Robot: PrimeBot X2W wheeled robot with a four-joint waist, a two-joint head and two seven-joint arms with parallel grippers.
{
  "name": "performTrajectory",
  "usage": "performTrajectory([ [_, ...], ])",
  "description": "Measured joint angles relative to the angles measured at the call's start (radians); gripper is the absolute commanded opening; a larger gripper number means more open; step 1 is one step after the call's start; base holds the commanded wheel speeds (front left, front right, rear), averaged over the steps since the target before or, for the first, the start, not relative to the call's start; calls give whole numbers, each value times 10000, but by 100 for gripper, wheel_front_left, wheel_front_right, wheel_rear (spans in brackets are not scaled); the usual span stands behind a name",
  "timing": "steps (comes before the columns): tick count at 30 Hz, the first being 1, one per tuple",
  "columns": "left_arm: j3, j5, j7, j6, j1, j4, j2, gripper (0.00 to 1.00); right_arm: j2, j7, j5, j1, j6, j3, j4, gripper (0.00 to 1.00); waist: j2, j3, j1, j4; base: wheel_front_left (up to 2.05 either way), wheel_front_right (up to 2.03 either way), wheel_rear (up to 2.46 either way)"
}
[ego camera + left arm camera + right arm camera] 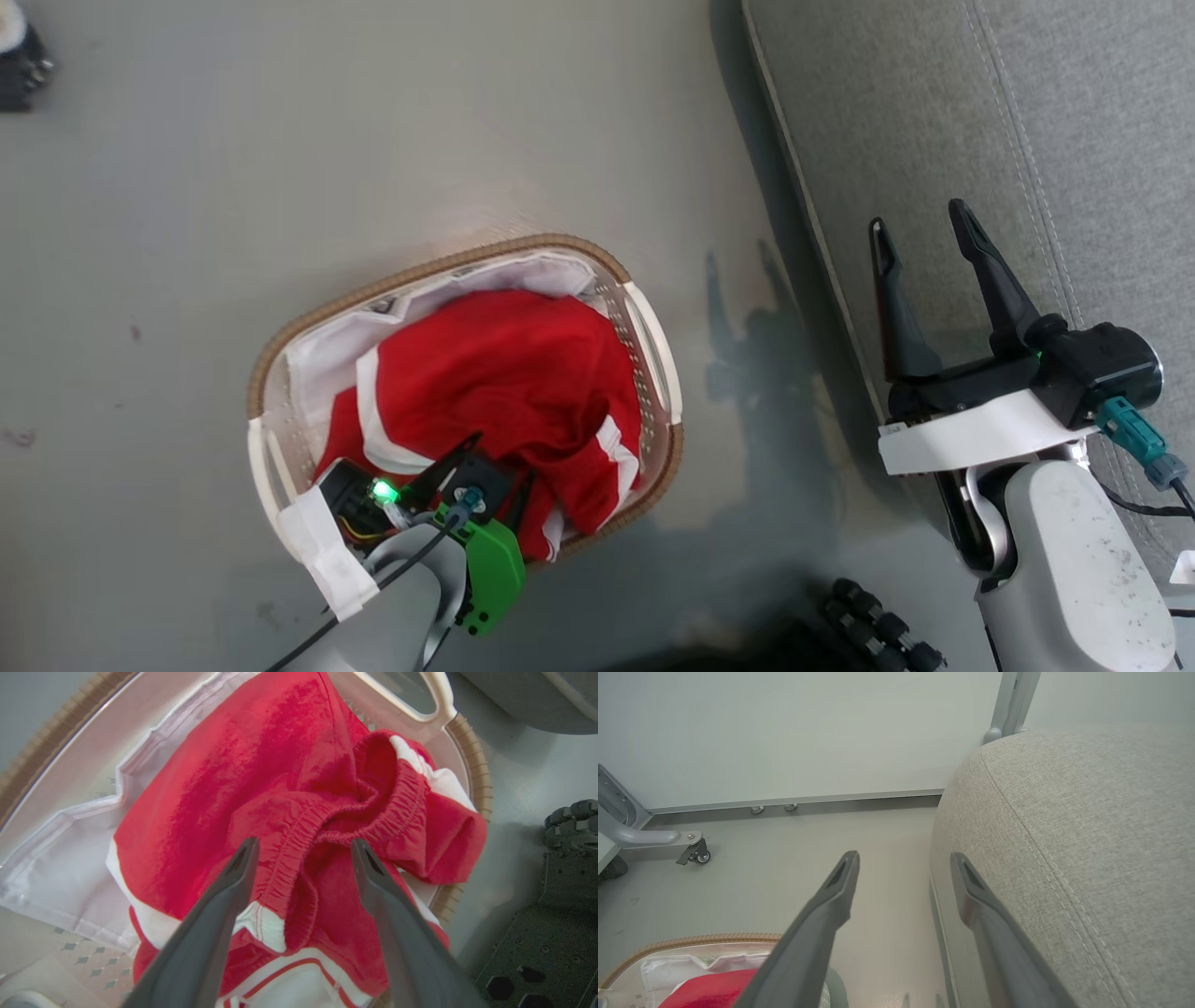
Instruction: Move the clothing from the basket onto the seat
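Soft red cloth clothing (289,788), woven-rimmed plastic basket (448,266), coarse grey woven seat (934,121).

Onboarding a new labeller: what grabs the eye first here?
The red clothing heaped in the basket on the floor, centre of the head view. The open left gripper is poised at its elastic waistband; the open right gripper hangs by the grey seat on the right.

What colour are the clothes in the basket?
The clothing is red with white trim, clearest in the left wrist view.
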Motion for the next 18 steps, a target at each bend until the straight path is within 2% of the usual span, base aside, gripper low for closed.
performTrajectory([
  [14, 54, 46, 0, 263, -895, 568, 359, 100, 2, 0, 395, -404, 0, 288, -105, 100, 0, 1555, 0, -856, 0, 0, 0],
  [15, 71, 40, 2, 268, -956, 660, 360, 90, 2, 0, 408, -424, 0, 297, -102, 100, 0, 1613, 0, -900, 0, 0, 0],
  [16, 75, 36, 2, 274, -1011, 729, 360, 49, 2, 0, 426, -445, 0, 299, -98, 100, 0, 1652, 0, -933, 0, 0, 0],
  [18, 104, -19, 2, 286, -1100, 828, 360, 14, 2, 0, 456, -516, 0, 295, -82, 100, 0, 1720, 0, -993, 0, 0, 0],
])
